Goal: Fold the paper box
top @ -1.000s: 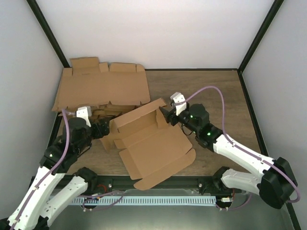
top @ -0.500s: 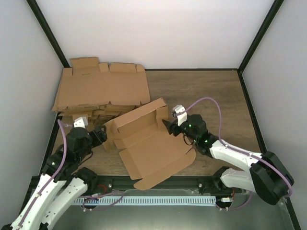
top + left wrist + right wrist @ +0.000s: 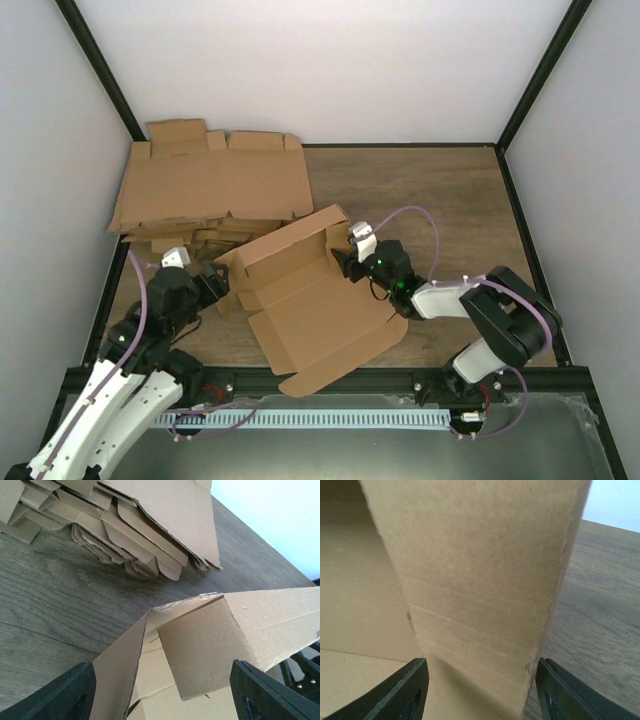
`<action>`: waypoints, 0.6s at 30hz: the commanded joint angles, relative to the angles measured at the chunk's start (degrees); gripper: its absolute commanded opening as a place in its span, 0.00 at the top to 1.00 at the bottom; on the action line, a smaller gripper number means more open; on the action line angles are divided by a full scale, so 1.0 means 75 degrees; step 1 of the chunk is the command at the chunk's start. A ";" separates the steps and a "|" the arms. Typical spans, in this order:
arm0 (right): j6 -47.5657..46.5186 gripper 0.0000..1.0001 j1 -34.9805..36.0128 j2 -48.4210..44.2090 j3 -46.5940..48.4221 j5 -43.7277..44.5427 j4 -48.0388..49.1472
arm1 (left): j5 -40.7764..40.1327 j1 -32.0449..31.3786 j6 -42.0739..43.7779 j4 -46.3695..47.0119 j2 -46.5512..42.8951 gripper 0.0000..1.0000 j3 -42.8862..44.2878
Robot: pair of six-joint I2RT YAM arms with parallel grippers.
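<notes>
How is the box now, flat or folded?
Partly folded. The box has its far wall standing up, while its near panel lies spread flat.

**Cardboard panel fills the right wrist view**

A raised panel of the paper box stands close before the camera, between the spread fingertips of the right gripper. One dark finger shows at lower left, the other at lower right; whether they touch the cardboard cannot be told. To the right lie the wooden table and a pale wall.
</notes>
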 commanded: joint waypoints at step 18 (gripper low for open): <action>0.0133 0.83 -0.0016 0.2017 0.1449 0.0098 0.1712 | -0.0057 0.0009 -0.0017 0.0652 0.0116 0.23 -0.0217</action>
